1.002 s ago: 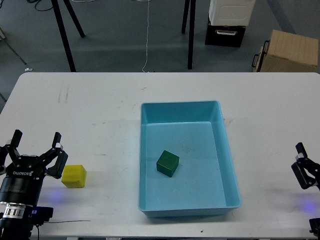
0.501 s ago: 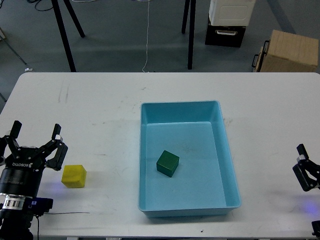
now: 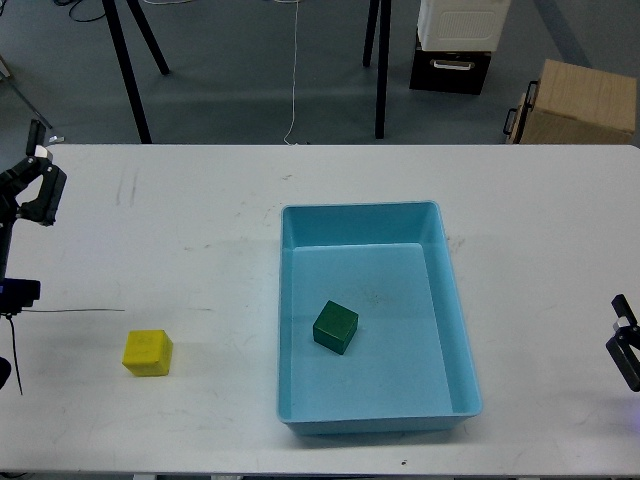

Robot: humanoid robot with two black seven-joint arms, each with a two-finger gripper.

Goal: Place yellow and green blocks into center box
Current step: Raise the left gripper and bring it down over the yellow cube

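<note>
Left pincer [image 3: 38, 170] pulled up & away from yellow block [image 3: 148, 352], now far off at desk [image 3: 200, 230] edge; grip state unclear. Right pincer [image 3: 625, 350] open at right edge, barely moved. Green block [image 3: 335, 327] in box [image 3: 455, 300]; 1 left.

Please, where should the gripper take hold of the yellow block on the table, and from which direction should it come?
Grip the yellow block across two opposite vertical side faces, coming straight down from above. It sits flat on the white table, nothing touching it, so its flat parallel sides likely suit two fingers.
</note>
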